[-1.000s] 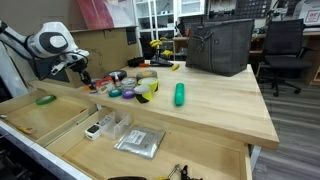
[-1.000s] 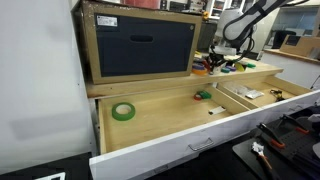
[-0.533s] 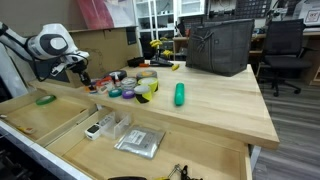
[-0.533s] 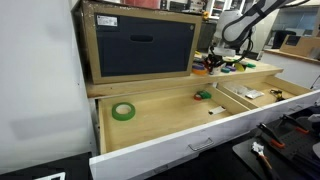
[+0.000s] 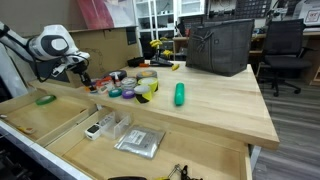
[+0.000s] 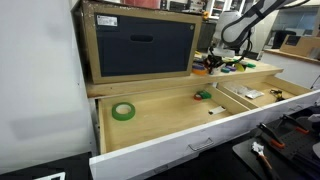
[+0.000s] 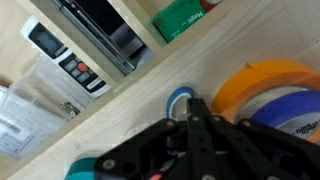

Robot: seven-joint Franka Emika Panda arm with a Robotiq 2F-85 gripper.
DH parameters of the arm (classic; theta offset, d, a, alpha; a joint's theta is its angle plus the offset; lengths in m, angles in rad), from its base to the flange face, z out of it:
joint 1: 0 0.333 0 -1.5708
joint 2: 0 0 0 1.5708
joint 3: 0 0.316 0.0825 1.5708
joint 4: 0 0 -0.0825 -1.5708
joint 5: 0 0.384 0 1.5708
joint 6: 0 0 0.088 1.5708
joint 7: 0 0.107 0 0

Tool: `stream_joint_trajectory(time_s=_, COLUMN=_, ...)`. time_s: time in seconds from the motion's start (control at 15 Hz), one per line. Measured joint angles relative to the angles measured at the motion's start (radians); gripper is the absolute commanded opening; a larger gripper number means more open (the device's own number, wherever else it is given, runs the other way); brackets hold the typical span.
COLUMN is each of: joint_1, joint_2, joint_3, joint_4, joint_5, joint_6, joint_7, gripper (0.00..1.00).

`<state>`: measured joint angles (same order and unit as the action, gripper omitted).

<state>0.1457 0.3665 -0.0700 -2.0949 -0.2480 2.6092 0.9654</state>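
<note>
In the wrist view my gripper (image 7: 193, 106) reaches in from the bottom, its black fingers pressed together with nothing visible between them. Its tip sits just beside a small blue ring of tape (image 7: 176, 100) lying on the wooden tabletop. An orange tape roll (image 7: 262, 78) and a blue roll (image 7: 300, 112) lie to the right of the fingers. In both exterior views the gripper (image 5: 82, 75) (image 6: 214, 58) hangs low over the table's edge, next to the cluster of tape rolls (image 5: 136, 88).
A green cylinder (image 5: 180, 94) and a dark bin (image 5: 220, 46) stand on the table. The two open drawers (image 6: 170, 125) below hold a green tape roll (image 6: 123, 111), a white remote (image 7: 62, 56), a green block (image 7: 180, 18) and a plastic bag (image 5: 138, 142). A box with a dark front (image 6: 140, 45) stands behind one of the drawers.
</note>
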Motion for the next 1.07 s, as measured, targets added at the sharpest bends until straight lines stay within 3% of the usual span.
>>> stream_joint_trajectory(time_s=1.07, joint_1=-0.012, joint_2=0.000, joint_3=-0.005, joint_4=0.006, joint_5=0.062, joint_6=0.000, joint_7=-0.080, gripper=0.00)
